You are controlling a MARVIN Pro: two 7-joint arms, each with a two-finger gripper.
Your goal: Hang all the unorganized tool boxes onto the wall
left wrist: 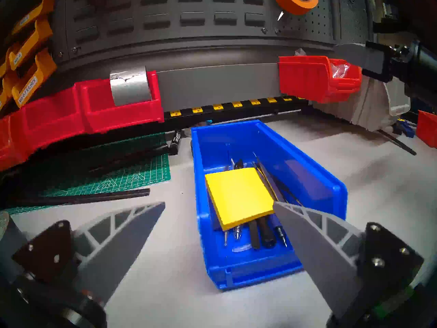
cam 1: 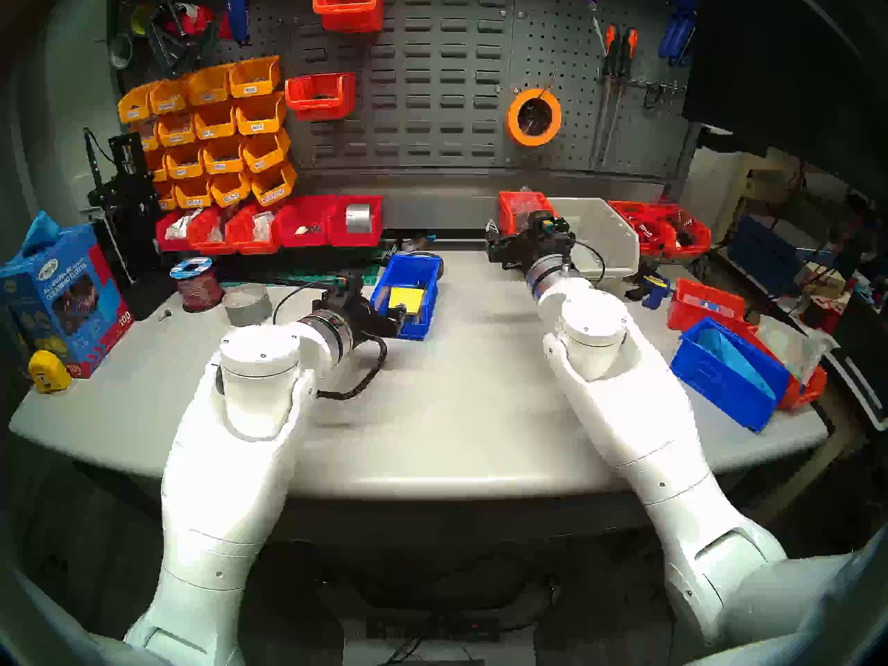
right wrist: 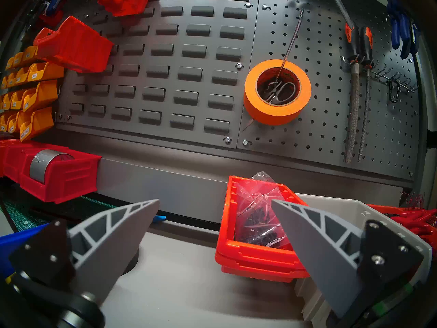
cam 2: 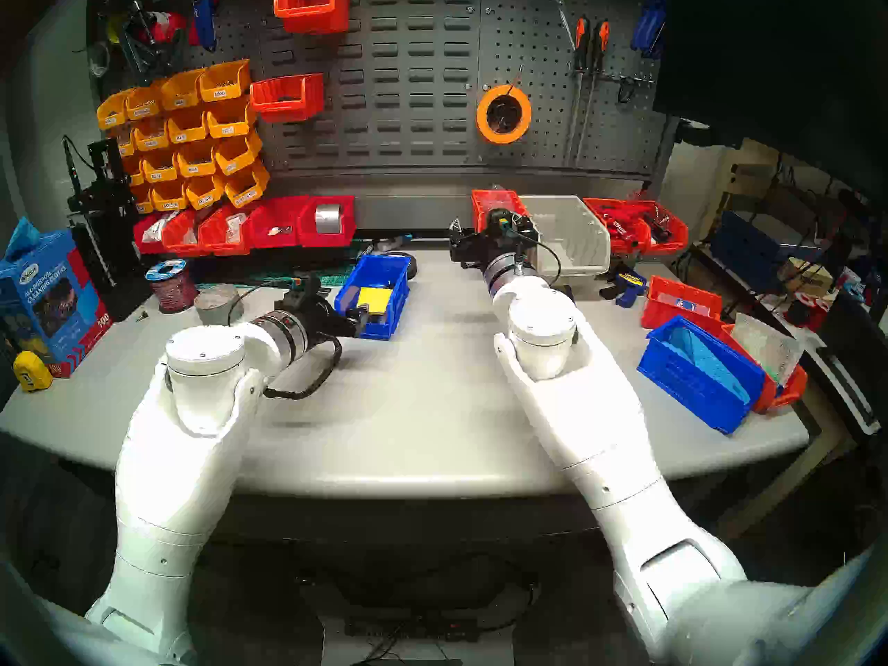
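the pale grey worktable [cam 1: 456, 410] is the reference surface. nearest the front edge, its middle is bare, crossed only by the two white arms. at the table's right edge a large blue bin [cam 1: 728, 374] lies tilted against a red-orange bin [cam 1: 704, 304]. at the table's left edge stand a blue carton [cam 1: 57, 290] and a yellow tape measure [cam 1: 48, 371].

further in, left of table centre, the blue bin with the yellow notepad [left wrist: 238, 197] and pens rests flat on the table. the left gripper [left wrist: 218, 206] is released, fingers spread wide: one finger over the bin's interior, the other outside its left wall, above the table.

toward the table's back edge, right of centre, a small red-orange bin [right wrist: 250, 228] holding a clear bag sits against a pale grey bin [cam 1: 596, 237]. the right gripper [right wrist: 215, 203] is released, fingers wide apart, one over this bin, one beside it.

behind the table rises the wall [cam 1: 432, 88], dark grey and slotted. two red-orange bins [cam 1: 321, 95] hang on it, with an orange tape roll [cam 1: 533, 117] at its right and yellow-orange bins [cam 1: 211, 131] at its left.
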